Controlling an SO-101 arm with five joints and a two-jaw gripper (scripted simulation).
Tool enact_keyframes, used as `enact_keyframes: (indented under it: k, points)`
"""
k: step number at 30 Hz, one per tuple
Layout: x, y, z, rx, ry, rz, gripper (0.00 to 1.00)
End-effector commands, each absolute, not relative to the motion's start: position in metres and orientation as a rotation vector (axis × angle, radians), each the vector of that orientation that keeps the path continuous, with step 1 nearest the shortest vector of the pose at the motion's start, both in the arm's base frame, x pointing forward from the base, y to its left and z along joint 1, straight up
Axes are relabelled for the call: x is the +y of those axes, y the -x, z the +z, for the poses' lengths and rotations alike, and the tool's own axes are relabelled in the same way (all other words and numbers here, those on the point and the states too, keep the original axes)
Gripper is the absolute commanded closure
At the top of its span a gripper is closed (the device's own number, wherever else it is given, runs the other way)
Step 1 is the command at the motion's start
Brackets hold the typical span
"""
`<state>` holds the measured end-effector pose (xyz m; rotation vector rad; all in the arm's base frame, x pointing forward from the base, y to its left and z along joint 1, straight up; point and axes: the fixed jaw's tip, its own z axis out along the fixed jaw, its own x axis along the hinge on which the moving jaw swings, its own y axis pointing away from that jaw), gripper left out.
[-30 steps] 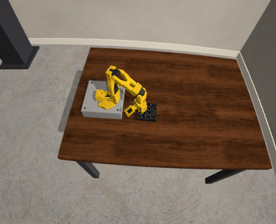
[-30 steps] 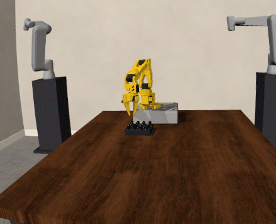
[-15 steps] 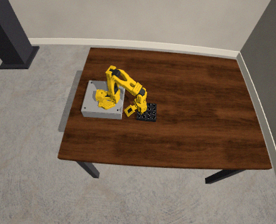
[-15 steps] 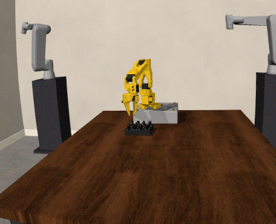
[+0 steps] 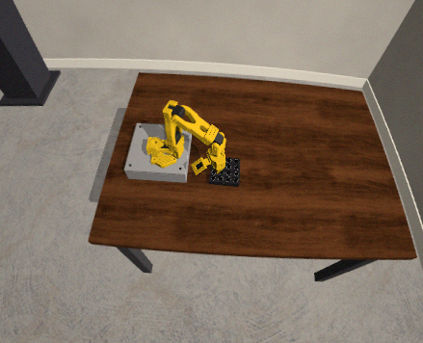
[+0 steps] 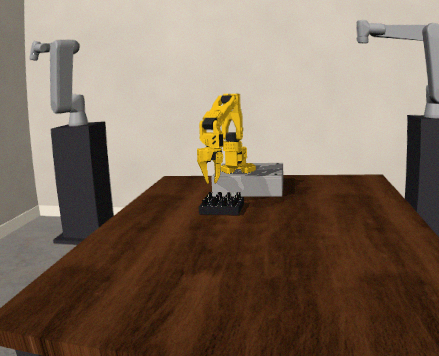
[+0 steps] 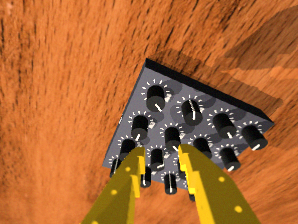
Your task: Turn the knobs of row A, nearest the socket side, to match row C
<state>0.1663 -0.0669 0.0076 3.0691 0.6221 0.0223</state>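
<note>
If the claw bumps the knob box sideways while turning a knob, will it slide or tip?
Likely slide rather than tip: the knob box is low and flat on the smooth wooden table, and nothing visibly fastens it. It looks small beside the claw, so probably light. The knobs stand upright, so a sideways push could catch one.

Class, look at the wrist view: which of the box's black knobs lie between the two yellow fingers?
The knob framed by the gripper fingers, just below the box's central knob; another knob lies lower down in the gap.

The knob box (image 5: 224,171) lies on the table (image 5: 296,145), just beside the arm's base (image 5: 139,170).
</note>
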Motion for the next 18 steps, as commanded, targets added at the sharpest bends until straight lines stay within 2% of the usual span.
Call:
enact_keyframes:
  k: [1, 18]
  points:
    - [-0.063, -0.166, 0.007, 0.569, -3.091, -0.002, 0.9]
    - [-0.046, -0.173, 0.011, 0.155, -3.138, -0.002, 0.87]
